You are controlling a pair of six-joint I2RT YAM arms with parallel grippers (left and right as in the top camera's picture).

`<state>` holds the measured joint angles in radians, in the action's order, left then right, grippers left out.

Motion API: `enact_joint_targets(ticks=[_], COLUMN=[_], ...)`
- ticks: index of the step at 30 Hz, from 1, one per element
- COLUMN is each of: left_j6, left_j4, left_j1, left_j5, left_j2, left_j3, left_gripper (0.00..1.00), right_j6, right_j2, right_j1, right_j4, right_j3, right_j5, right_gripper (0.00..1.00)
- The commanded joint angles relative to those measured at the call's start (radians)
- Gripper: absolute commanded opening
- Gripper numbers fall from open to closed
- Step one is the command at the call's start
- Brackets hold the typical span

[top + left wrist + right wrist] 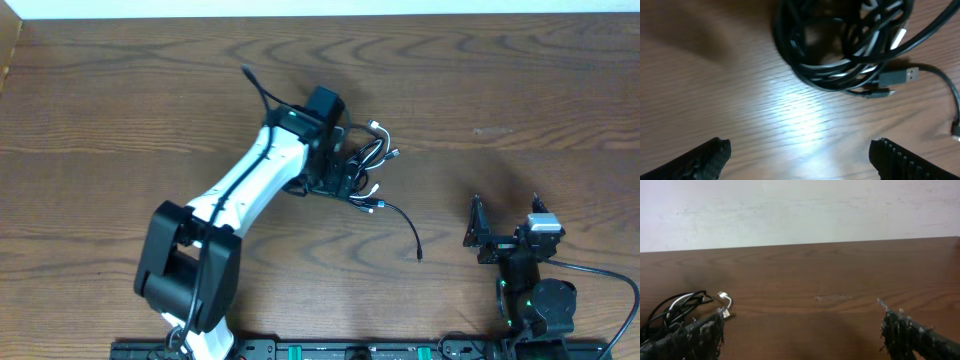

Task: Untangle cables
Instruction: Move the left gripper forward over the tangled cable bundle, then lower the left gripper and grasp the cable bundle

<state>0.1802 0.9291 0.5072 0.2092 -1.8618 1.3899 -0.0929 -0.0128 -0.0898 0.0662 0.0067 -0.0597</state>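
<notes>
The cables (365,170) lie in a tangled bundle at the table's middle: thin black cords and one white, with silver plug ends. One black cord (408,228) trails down and right. My left gripper (332,165) hangs over the bundle's left side, partly hiding it. In the left wrist view the gripper (800,157) is open and empty, with the coil (840,45) and a USB plug (900,76) just beyond its fingers. My right gripper (505,222) rests at the lower right, open and empty (802,330). The cables show at the far left of the right wrist view (677,307).
The wooden table (520,90) fills the view. A bend of the left arm's own black cord sticks out up-left of it. A black rail (330,350) runs along the front edge. A pale wall (800,210) stands behind the table's far edge.
</notes>
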Motion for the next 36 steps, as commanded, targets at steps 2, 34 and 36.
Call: enact_joint_targets(ticks=[2,34,36], left_j6=[0.127,0.513,0.513], left_j4=[-0.040,-0.139,-0.146], left_j1=[0.023,0.020,0.020], left_j5=[0.008,-0.267,-0.267], left_j2=[0.003,-0.015,-0.015], left_j3=[0.019,-0.050,-0.050], left_gripper=[0.93,0.92,0.92], right_j6=[0.016,0.016,0.016], right_j2=[0.000,0.000,0.000], right_j1=[0.006,0.006,0.006], right_j4=[0.004,0.004,0.004], right_j3=[-0.001,-0.001,-0.001], right_j5=[-0.002,-0.002,-0.002], right_gripper=[0.99,0.99,0.99])
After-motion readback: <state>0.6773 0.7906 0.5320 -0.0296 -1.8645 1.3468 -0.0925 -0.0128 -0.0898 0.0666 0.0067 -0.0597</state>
